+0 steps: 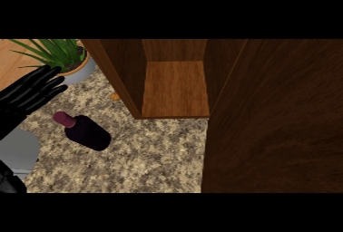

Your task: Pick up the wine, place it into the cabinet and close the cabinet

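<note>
A dark wine bottle [85,130] with a maroon cap stands on the speckled stone counter [147,158], left of the cabinet. The wooden cabinet [175,88] is open, with a bare brown shelf inside. Its dark door [275,118] is swung out and fills the right side of the view. My left hand [28,94] is at the left edge with its fingers straight and spread. It sits up and to the left of the bottle and does not touch it. My right hand does not show.
A potted green plant [64,56] in a pale pot stands at the back left, just behind my left hand. A small orange thing [115,96] lies by the cabinet's left wall. The left forearm [17,149] comes in along the left edge.
</note>
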`<action>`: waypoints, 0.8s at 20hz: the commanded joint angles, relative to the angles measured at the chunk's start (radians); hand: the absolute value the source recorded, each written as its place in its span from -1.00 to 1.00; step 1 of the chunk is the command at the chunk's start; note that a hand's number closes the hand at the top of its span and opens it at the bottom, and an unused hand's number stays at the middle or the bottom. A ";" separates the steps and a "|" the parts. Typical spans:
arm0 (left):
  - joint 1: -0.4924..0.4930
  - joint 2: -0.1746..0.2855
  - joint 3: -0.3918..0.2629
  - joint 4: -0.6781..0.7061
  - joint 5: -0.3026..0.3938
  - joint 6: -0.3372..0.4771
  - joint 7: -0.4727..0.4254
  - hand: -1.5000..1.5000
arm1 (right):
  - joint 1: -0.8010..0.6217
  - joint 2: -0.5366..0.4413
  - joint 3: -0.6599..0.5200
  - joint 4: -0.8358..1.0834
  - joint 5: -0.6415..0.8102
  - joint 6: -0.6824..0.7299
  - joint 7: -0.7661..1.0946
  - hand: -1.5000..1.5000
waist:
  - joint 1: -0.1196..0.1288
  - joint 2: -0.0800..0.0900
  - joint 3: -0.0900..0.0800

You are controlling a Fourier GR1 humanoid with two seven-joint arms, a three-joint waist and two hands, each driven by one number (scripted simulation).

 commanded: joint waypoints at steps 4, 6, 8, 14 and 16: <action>0.007 -0.039 -0.024 0.135 -0.140 -0.106 -0.123 -1.00 | 0.014 -0.018 0.030 -0.288 -0.009 -0.051 0.183 -1.00 | -0.008 -0.001 -0.002; -0.043 -0.058 -0.033 0.196 -0.167 -0.090 -0.137 -1.00 | 0.060 -0.030 0.005 -0.250 -0.021 -0.024 0.109 -1.00 | -0.007 0.000 0.001; 0.051 -0.075 -0.029 0.171 -0.235 -0.133 -0.208 -1.00 | 0.063 -0.027 0.029 -0.273 -0.007 -0.039 0.123 -1.00 | -0.002 -0.003 0.000; -0.034 -0.063 -0.019 0.341 -0.335 -0.167 -0.314 -1.00 | 0.009 -0.033 0.007 -0.242 -0.009 -0.046 0.120 -1.00 | 0.000 0.001 0.000; -0.017 -0.084 -0.017 0.362 -0.397 -0.153 -0.379 -1.00 | 0.011 -0.035 0.005 -0.245 -0.016 -0.053 0.128 -1.00 | 0.000 0.001 0.000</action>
